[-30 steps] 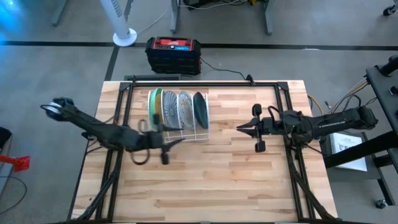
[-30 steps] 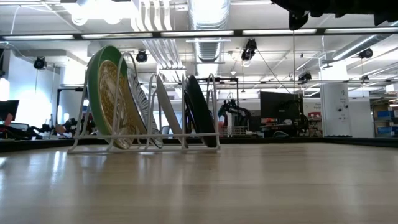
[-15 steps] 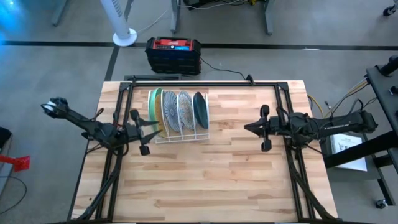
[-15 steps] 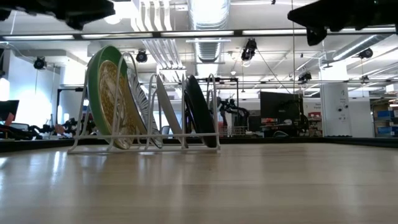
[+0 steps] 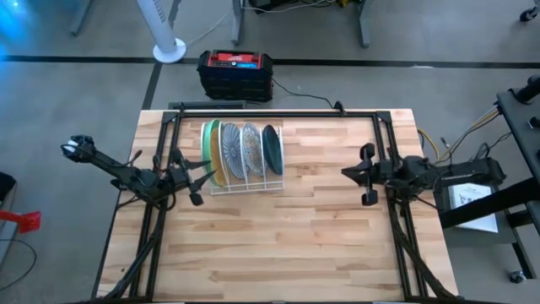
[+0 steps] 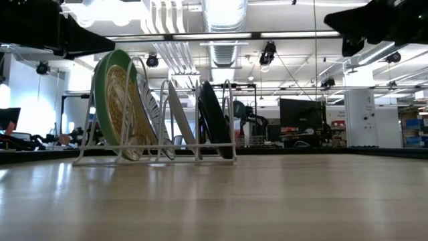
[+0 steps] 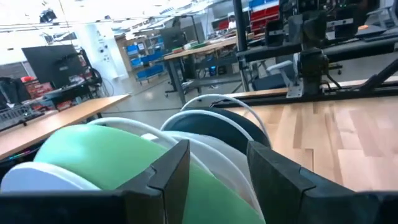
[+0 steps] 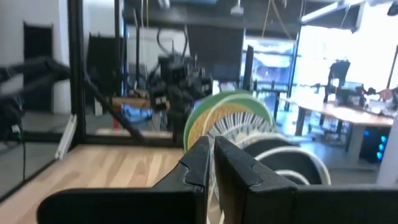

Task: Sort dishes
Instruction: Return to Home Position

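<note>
Both arms (image 5: pixel 126 175) (image 5: pixel 447 173) withdrew outward; five plates (image 5: pixel 251 148) fill one rack (image 5: pixel 253 188).

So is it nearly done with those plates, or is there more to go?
Done: all five stand in the wire rack: light green plate, yellowish plate, blue-lined plate, patterned plate, dark teal plate. In hand: nothing; the left pincer is open beside the rack, the right pincer shut, across the table. Left: probably just parking them.

Green plate (image 5: pixel 207 145), yellow patterned plate (image 5: pixel 226 153), blue-lined white plate (image 5: pixel 251 148), patterned plate, teal plate (image 5: pixel 272 149) stand upright in a row.
</note>
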Tool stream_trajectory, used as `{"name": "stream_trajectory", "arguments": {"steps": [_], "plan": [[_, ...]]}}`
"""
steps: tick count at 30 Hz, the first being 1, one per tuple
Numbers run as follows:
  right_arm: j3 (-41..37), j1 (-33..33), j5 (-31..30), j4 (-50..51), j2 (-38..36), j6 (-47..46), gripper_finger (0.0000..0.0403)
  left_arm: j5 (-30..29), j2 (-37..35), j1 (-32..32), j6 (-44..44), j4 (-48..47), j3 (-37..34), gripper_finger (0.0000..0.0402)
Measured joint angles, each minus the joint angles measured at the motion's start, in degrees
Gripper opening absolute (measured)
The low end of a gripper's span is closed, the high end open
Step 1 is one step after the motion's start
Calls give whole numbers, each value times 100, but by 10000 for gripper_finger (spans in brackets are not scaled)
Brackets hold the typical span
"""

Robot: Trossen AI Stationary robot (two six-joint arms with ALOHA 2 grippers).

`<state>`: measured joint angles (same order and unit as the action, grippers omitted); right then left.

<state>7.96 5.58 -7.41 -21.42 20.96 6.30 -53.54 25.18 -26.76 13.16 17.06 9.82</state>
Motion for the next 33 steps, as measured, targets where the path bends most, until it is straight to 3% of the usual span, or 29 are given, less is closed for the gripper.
{"name": "stream_trajectory", "arguments": {"steps": [12, 17, 21, 29, 33], "plan": [[-535, 2, 36, 593, -2076, -91, 16, -155, -130, -9, -22, -151, -22, 151], [-592, 2, 34, 794, -2045, -41, 16, -524, -199, -9, -15, -378, -15, 151], [-592, 0, -21, 858, -2088, -21, 16, -1186, -254, -10, -15, -444, -19, 151], [-589, -2, -252, 976, -2043, -76, 16, -987, -279, -13, -149, -576, 309, 151], [-587, -2, -334, 1072, -2049, -48, 16, -1503, -279, -15, 71, -742, 612, 151]]}}
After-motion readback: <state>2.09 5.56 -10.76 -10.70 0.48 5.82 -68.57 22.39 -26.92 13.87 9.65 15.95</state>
